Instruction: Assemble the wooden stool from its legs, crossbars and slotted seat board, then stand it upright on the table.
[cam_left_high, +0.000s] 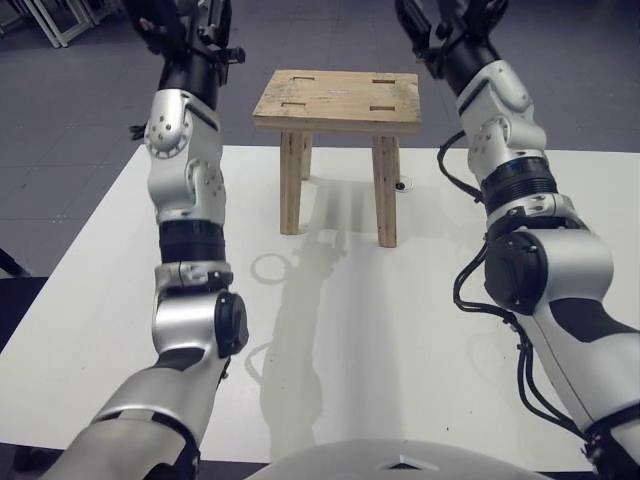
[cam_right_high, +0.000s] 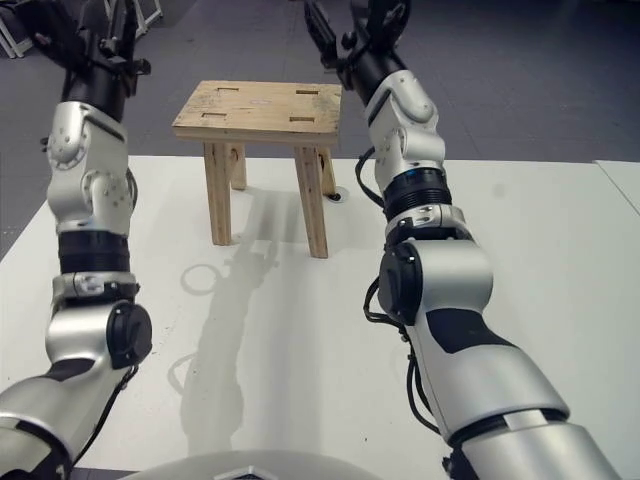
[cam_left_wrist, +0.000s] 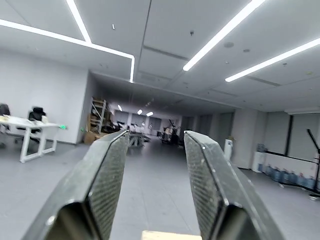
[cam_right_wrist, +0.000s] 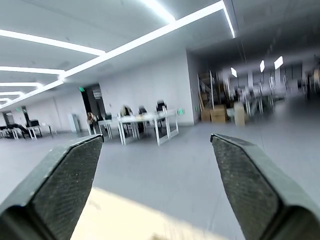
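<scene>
The assembled wooden stool (cam_left_high: 337, 100) is shown standing upright, seat uppermost, at the far edge of the white table (cam_left_high: 400, 330), while the left gripper (cam_left_wrist: 156, 136) and right gripper (cam_right_wrist: 157, 139) are held raised beyond that table's far edge, both spread apart and empty.

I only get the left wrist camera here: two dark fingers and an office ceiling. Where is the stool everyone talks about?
Observer: The stool stands upright on the white table, between the two raised arms.
Operator: Is the other hand holding it?
Observer: No. The right gripper is open and empty.
Operator: What does the top look like?
Observer: The seat board shows four rectangular slots near its corners.
</scene>
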